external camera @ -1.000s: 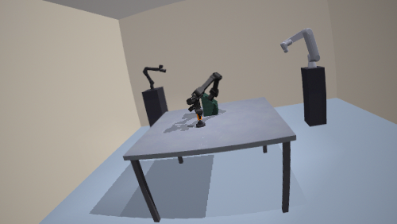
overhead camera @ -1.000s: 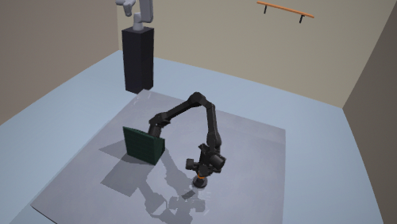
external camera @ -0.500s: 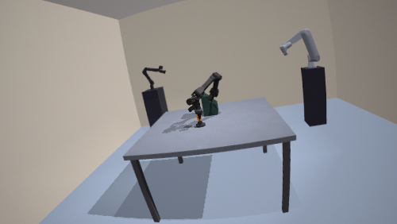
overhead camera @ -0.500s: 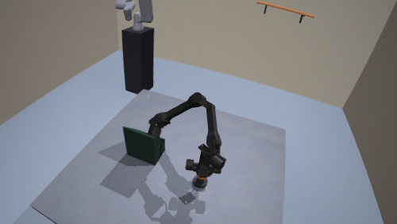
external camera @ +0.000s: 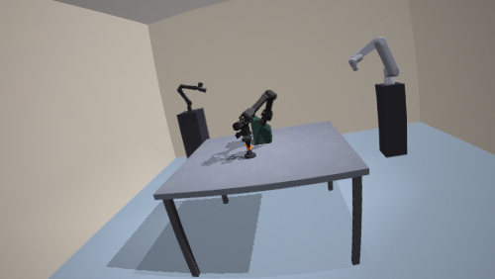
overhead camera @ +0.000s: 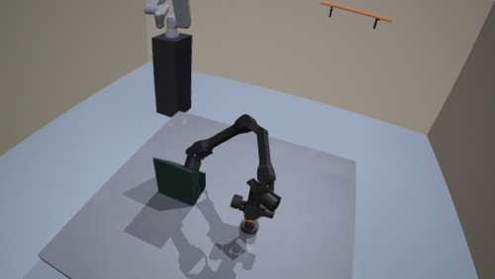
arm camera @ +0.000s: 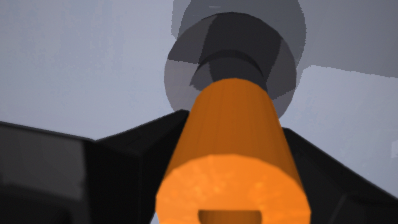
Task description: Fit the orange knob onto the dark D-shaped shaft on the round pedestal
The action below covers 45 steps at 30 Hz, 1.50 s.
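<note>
The orange knob (overhead camera: 250, 221) (arm camera: 235, 125) is upright between the fingers of my gripper (overhead camera: 250, 219) (external camera: 248, 144) (arm camera: 231, 127), which is shut on it. In the wrist view the flat-edged hole in its near end is partly cut off by the bottom of the frame. The dark round pedestal (overhead camera: 243, 230) (external camera: 249, 155) (arm camera: 181, 82) stands on the table, directly below the knob. Its raised dark middle part shows just beyond the knob's lower end. The shaft is hidden, and I cannot tell how far the knob is over it or whether the flats line up.
A dark green wedge-shaped block (overhead camera: 175, 182) (external camera: 261, 131) stands by the arm's base on the grey table (overhead camera: 307, 198) (external camera: 307, 158). Arm shadows fall around the pedestal. Other arms on black stands (overhead camera: 171, 74) (external camera: 391, 119) and an orange wall rail (overhead camera: 355, 12) are away from the table.
</note>
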{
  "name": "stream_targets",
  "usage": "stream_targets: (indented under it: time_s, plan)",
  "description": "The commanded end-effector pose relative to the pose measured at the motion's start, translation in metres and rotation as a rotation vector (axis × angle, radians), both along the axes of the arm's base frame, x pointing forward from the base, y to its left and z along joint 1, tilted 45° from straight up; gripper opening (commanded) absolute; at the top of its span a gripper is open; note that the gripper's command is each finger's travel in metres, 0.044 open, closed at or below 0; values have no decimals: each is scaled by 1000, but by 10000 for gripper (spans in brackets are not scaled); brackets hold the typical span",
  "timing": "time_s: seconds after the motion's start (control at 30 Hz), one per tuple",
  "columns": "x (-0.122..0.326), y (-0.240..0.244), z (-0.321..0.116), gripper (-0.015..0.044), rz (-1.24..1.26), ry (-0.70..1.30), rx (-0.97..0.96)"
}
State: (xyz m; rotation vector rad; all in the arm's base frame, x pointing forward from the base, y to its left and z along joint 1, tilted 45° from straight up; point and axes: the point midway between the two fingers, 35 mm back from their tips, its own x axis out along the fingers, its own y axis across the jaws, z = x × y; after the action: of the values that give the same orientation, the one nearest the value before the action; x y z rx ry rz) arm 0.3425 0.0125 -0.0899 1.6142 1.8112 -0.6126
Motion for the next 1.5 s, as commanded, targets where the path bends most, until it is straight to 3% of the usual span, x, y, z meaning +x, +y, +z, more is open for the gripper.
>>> stream_targets:
  time_s: [0.0, 1.47]
  plan:
    - [1, -2, 3, 0, -25, 10, -3]
    - [4, -4, 0, 0, -25, 10, -3]
